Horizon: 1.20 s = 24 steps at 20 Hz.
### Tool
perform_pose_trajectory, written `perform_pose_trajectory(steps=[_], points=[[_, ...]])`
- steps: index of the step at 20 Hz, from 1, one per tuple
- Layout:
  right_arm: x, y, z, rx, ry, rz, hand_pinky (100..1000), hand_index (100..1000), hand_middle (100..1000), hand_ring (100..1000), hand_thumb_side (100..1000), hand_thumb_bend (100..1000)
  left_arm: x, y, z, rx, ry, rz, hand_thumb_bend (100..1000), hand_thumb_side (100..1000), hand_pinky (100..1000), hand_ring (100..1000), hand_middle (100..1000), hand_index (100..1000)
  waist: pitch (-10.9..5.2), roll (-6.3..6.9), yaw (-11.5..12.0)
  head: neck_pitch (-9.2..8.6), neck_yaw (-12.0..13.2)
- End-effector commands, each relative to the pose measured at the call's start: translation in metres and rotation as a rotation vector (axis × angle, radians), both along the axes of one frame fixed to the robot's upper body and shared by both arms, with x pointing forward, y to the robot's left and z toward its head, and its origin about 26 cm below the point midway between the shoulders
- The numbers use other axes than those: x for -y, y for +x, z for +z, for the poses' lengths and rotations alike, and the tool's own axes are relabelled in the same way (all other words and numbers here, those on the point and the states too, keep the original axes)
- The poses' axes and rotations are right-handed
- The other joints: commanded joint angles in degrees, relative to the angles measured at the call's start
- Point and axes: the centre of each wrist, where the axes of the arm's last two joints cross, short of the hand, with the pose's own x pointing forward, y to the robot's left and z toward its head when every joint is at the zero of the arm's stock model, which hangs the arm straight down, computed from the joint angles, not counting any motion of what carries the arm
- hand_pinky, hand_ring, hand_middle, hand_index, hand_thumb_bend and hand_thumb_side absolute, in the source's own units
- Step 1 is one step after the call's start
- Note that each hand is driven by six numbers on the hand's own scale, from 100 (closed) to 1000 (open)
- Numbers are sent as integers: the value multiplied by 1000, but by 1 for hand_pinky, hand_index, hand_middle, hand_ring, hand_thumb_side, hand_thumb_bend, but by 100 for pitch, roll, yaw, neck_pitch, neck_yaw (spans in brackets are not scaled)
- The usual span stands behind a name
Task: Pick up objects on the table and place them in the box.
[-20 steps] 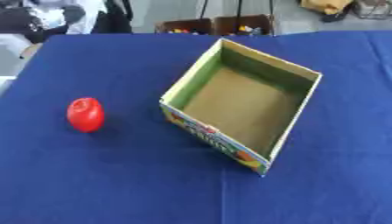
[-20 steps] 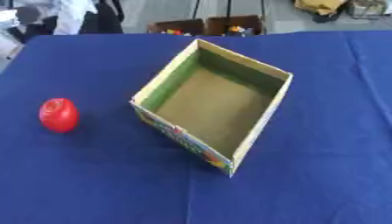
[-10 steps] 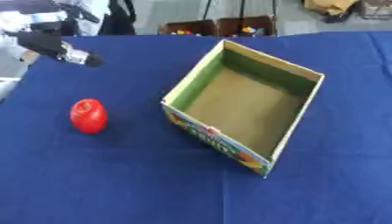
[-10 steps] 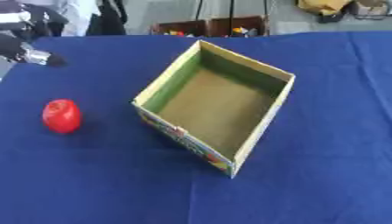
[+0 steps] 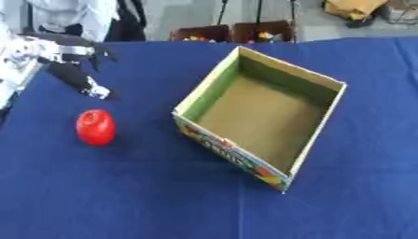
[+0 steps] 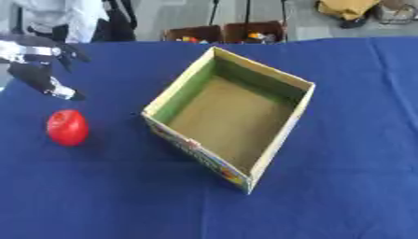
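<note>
Nearest bit of the frame was just blue tablecloth point(image 5: 122, 200), nothing on it. Further in, red round object point(image 5: 95, 127) sat on the cloth, looked like a tomato or apple, upright, on its own. It lay below the left hand's fingers in view, i.e. nearer the camera than the fingertips, close to them but apart, no contact. Box point(image 5: 263, 112) was to the right of the fingers and of the red object, open-top cardboard, brown floor, greenish inner walls, printed colours on the near outer wall, turned corner-on to the camera. Box interior looked empty. Left hand point(image 5: 72, 63) came in from the upper left, above the cloth, black and silver, fingers extended and spread, one long finger point(image 5: 81, 81) angled down toward the red object, holding nothing. Right hand was not visible in either view. Far edge beyond the fingers: brown crates point(image 5: 233, 32) with small coloured items off the table.
</note>
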Motion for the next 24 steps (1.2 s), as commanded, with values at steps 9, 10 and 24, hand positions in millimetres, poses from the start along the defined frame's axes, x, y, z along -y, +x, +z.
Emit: perform_pose_trajectory(steps=[9,10,24], points=[[1,-4,11,26,-16,7,739,833,745,751,1000,100,-8,-5,-6,-32,40,9,481,540,567,864,1000,1000,-177,53,20,-27,23],[1,-4,11,27,-15,7,739,832,744,750,1000,100,-8,-5,-8,-38,51,14,515,552,564,872,1000,1000,-178,50,22,-29,26],[2,-4,8,21,-5,1,740,831,741,747,1000,100,-24,-11,-28,-96,53,79,521,599,509,837,996,1000,-165,6,59,-23,39]])
